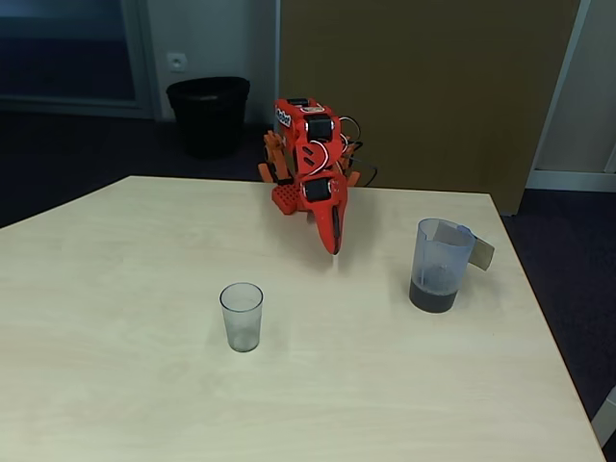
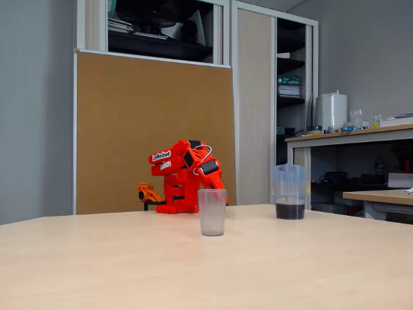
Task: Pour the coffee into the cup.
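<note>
Two vessels stand on the pale wooden table (image 1: 115, 385), well apart from each other, and neither is touched by the arm. The small clear, slightly grey tapered plastic cup (image 1: 241, 317) stands upright and looks empty; in the higher fixed view it sits at about seven o'clock from the gripper (image 1: 335, 243). The taller translucent bluish plastic jug (image 1: 440, 266), with a handle and a cardboard tab on its right side, stands at about four o'clock from the gripper, and the dark brown-black coffee (image 1: 433, 295) fills only its bottom part. In the low fixed view the cup (image 2: 211, 212) stands in front of the arm and the jug (image 2: 290, 192) to its right, the coffee (image 2: 290, 210) a dark band at its base.

The orange arm (image 1: 308, 159) is folded low at the far edge of the table, its gripper pointing down just above the surface. The fingers look drawn together to a narrow tip, holding nothing.

The pour has not begun. The coming move likely turns on the jug: it lies to the gripper's right in the higher view, upright, its long axis vertical, its handle turned away from the arm toward three o'clock. The gripper would probably have to swing right and come round to that far side, or take the body instead.
</note>
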Available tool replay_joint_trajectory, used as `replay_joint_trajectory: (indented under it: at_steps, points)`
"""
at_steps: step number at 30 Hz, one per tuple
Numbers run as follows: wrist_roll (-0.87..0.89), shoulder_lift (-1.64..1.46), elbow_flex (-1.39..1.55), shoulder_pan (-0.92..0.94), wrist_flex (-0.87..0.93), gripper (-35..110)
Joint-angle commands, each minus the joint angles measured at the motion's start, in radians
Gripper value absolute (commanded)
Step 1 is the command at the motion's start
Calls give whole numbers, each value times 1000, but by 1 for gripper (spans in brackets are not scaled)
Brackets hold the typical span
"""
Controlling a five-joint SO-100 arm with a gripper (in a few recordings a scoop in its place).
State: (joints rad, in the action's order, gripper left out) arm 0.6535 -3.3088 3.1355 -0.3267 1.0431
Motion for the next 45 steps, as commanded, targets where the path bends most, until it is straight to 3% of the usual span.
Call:
replay_joint_trajectory:
  at_steps: [1,5,12,19,21,24,28,31,34,38,45]
  points:
    - [252,-12,6,-20,9,0]
    - [486,-12,6,-38,83,0]
    - [670,-17,6,-202,-25,1]
    - [706,-29,6,-287,-146,0]
    - [735,-44,6,-327,-170,8]
    - [776,-86,5,-380,-167,0]
    - [824,-87,5,-399,-176,0]
    - [960,-80,5,-472,-83,0]
    - [1058,-75,5,-511,-106,0]
    - [1184,23,6,-569,-245,2]
    - [1223,204,-2,-623,-494,6]
